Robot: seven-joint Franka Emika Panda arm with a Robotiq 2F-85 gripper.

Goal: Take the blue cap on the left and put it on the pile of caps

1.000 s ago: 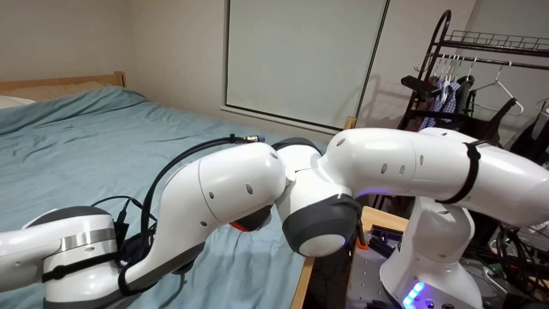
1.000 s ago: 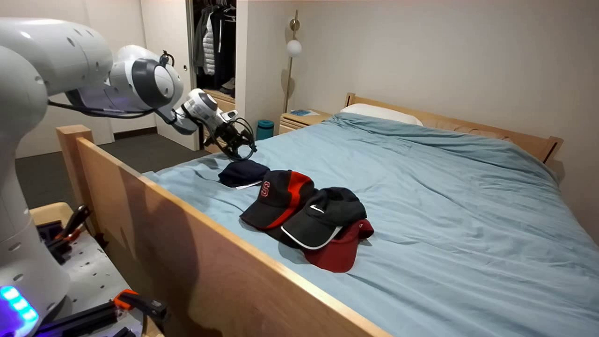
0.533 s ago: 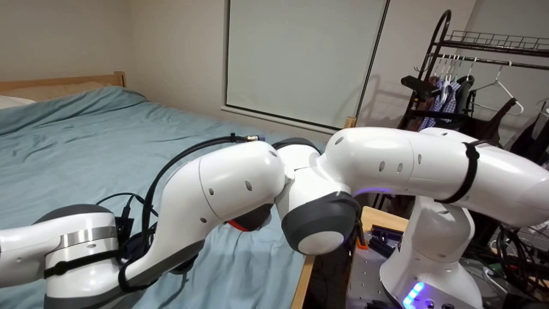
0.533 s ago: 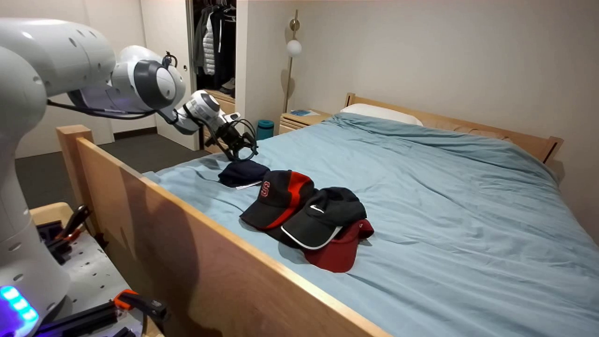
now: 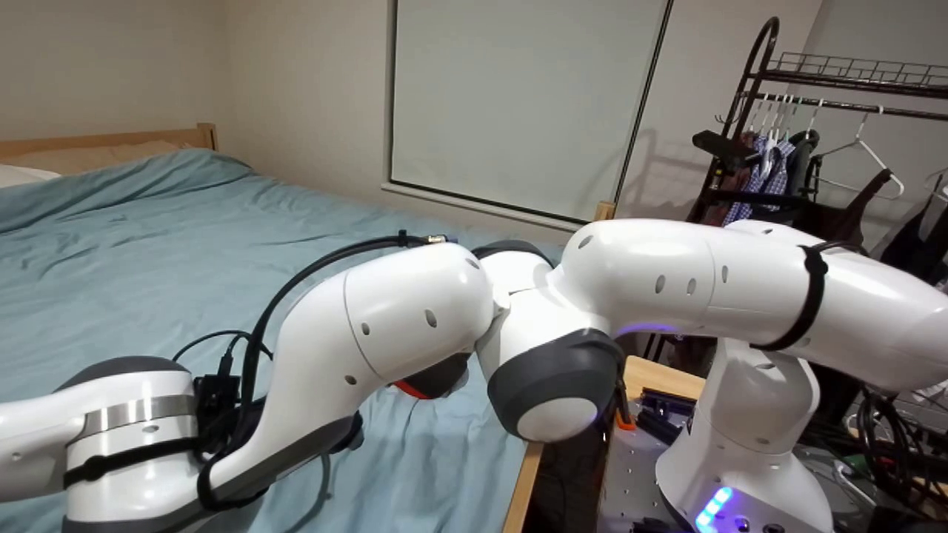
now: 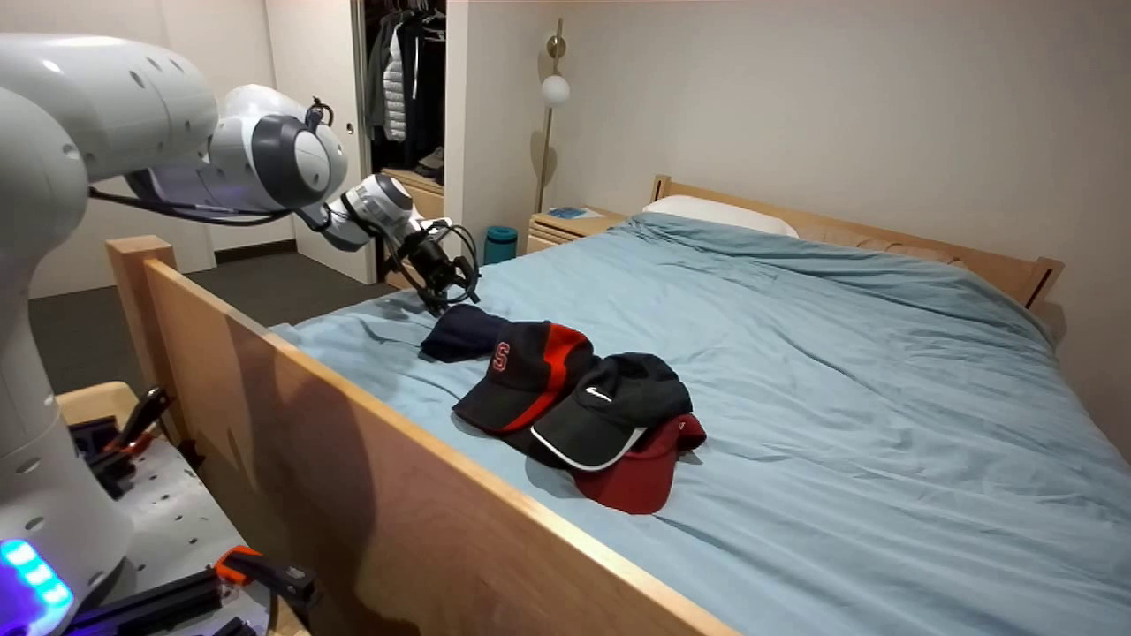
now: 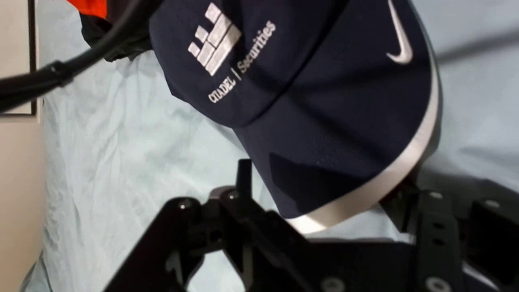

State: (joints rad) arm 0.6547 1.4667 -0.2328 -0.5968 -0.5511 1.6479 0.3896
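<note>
The blue cap [image 6: 464,334] lies on the bed beside the pile of caps [image 6: 623,402], touching or nearly touching its black-and-red cap. In the wrist view the blue cap [image 7: 324,109] shows white lettering, a white swoosh and a white brim edge. My gripper [image 7: 320,182] is open. One finger is beside the brim's side and the other is at the brim's front edge, its tip partly hidden by the brim. In an exterior view the gripper [image 6: 455,296] is low behind the blue cap. Part of the pile [image 7: 95,24] shows at the wrist view's upper left.
The bed's wooden footboard [image 6: 398,424] stands between the robot base and the caps. The blue bedspread [image 6: 839,371] is wrinkled. A black cable [image 7: 61,73] crosses the wrist view. In an exterior view my arm [image 5: 415,311] hides most of the caps.
The gripper has moved down in an exterior view. The blue cap has shifted a little toward the pile and turned, and its white edge no longer shows there.
</note>
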